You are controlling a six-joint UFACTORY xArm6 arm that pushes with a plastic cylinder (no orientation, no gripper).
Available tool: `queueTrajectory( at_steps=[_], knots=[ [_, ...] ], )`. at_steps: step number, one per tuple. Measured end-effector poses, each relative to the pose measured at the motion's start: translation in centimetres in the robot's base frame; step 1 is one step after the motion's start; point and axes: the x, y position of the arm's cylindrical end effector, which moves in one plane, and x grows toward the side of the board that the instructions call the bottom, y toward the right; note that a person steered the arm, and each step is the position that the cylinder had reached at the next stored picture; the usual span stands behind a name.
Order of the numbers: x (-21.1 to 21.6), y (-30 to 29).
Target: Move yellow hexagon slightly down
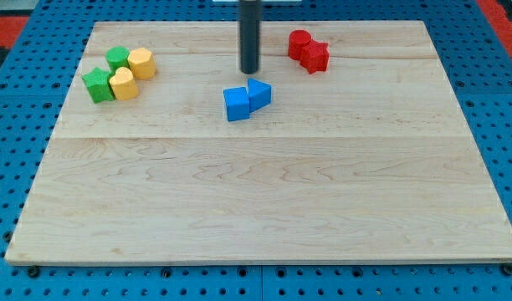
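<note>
The yellow hexagon [141, 63] lies near the board's top left, touching a green round block [118, 58] on its left. A yellow heart-like block [123, 84] sits just below it, next to a green star [97, 84]. My tip [250, 72] is at the view's top centre, well to the right of the yellow hexagon. It stands just above a blue cube [237, 104] and a blue triangle [258, 94] and touches neither.
A red round block [300, 43] and a red star [315, 57] sit together at the top, to the right of my tip. The wooden board [264, 201] lies on a blue perforated surface.
</note>
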Motion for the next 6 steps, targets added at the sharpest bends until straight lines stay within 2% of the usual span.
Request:
queueTrajectory(
  at_steps=[1, 3, 4, 5, 6],
  knots=[
    [-1.4, -8.5],
    [-3.4, -10.2],
    [-2.7, -14.6],
    [1.9, -13.9],
    [4.3, -14.2]
  ],
)
